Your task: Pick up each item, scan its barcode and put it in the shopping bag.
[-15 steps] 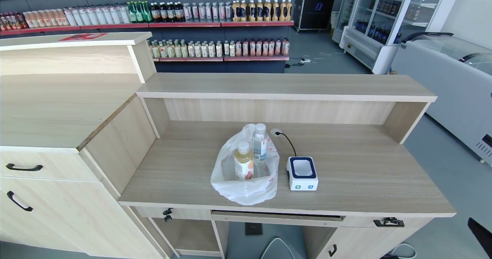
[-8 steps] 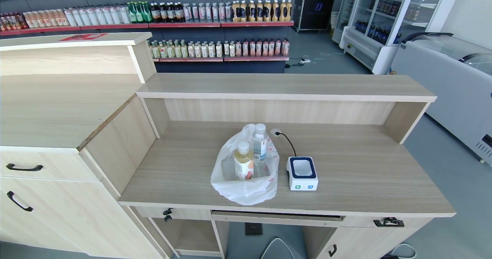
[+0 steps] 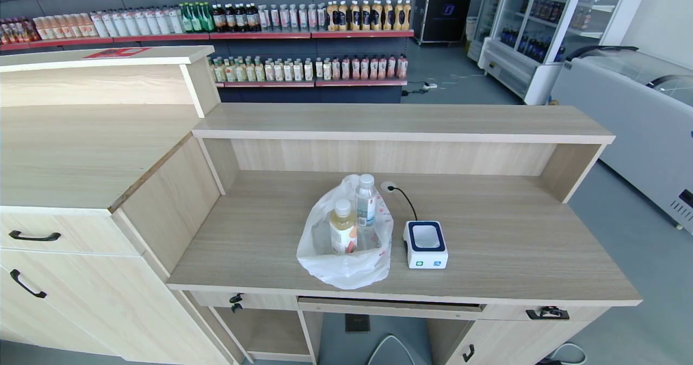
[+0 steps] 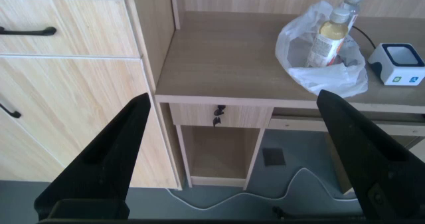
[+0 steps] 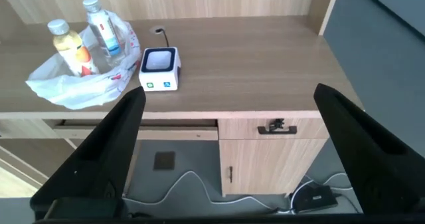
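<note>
**Two bottles stand bagged on the bench, both claws wide and holding nothing**

Head view: The white shopping bag [image 3: 346, 270] sits open-mouthed near the front middle of the bench [image 3: 514, 246]. Two bottles stand upright inside it. The yellow drink bottle [image 3: 343, 229] is nearer the front edge, and the clear bottle [image 3: 366, 200] is just behind it. The bag's crumpled plastic covers the lower part of both. The scanner [image 3: 426, 244] stands just beside the bag on the right, window up. Its black cable [image 3: 407, 200] runs back to a hole in the bench top.

Left wrist view: The left claw [image 4: 232, 161] hangs in front of the bench and above its top. Its two dark fingers [image 4: 99, 164] are spread wide with nothing between them, and their tips are fully in view. Beyond them are the bag [image 4: 332, 78], the yellow drink bottle [image 4: 327, 41], the clear bottle [image 4: 352, 4] and part of the scanner [image 4: 397, 63], which the frame edge cuts.

Right wrist view: The right claw [image 5: 229, 157] is likewise wide and holds nothing, well apart from the bench's things. The bag [image 5: 73, 88], both bottles and the scanner [image 5: 159, 69] are seen past it. A drawer handle [image 5: 275, 127] is below the bench edge.
</note>
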Motion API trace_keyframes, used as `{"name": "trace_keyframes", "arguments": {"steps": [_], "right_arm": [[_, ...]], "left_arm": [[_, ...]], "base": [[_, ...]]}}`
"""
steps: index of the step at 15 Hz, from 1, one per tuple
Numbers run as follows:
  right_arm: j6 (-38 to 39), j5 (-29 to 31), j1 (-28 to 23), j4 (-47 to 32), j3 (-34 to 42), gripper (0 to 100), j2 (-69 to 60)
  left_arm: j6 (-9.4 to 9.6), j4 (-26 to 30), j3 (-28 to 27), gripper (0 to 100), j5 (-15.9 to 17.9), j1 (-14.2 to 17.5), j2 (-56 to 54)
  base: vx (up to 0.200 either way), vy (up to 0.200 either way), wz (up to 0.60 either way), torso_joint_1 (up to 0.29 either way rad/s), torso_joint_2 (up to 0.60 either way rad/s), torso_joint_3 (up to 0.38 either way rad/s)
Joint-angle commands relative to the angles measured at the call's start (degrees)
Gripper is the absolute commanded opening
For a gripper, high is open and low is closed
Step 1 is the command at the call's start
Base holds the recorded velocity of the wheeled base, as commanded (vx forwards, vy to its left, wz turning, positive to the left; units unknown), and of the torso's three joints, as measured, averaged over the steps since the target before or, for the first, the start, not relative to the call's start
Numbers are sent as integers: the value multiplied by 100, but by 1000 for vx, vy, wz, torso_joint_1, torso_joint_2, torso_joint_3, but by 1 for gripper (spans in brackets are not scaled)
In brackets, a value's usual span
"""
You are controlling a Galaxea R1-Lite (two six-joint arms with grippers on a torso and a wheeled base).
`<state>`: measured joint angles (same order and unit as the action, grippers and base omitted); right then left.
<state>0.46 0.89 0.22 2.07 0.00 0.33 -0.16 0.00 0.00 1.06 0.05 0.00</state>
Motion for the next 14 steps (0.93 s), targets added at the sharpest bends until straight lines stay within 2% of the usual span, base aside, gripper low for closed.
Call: {"name": "trace_keyframes", "arguments": {"steps": [1,14], "right_arm": [[86,-10,4,-84,0,100,-24],[94,-10,4,-93,0,100,-24]], "left_arm": [[-2,0,0,100,-1,4,9],[-2,0,0,100,-1,4,0]], "base": [[0,0,0,0,0,0],[0,0,0,0,0,0]]}}
